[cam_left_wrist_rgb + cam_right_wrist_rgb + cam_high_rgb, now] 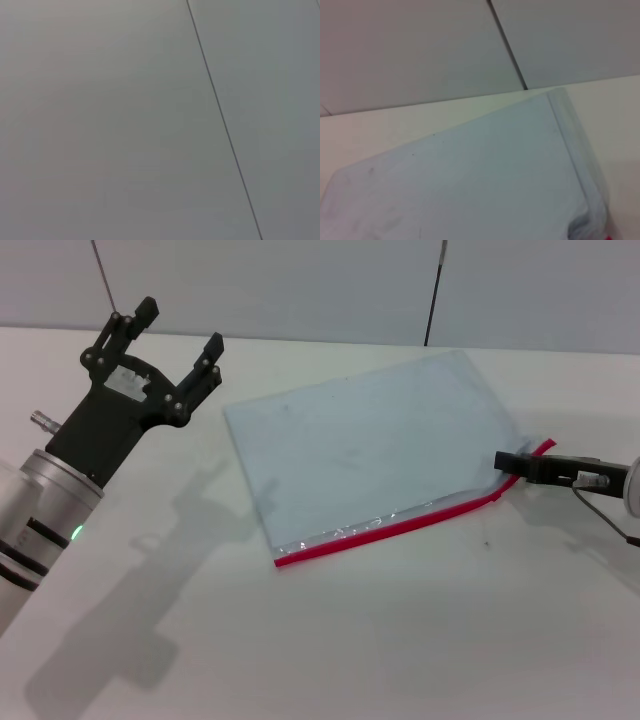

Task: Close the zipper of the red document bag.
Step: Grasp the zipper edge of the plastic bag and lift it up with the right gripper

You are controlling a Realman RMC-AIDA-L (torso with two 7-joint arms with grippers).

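White table [330, 650] in front of a pale grey panelled wall [300, 285]; your left wrist view shows only that wall and one dark seam.

The pale blue document bag [370, 450] lies flat near the middle of the table, turned at an angle. Its zipper [400, 526] runs along the long edge nearest you, red with a silvery band alongside.

Your right gripper [512, 462] sits low at the bag's right-hand corner, at the far right end of the zipper. Its dark tips are closing on the red strip, and the corner lifts slightly there.

Your left gripper [180, 325] hangs above the table, left of the bag and clear of it, fingers [207, 357] spread apart, holding nothing.
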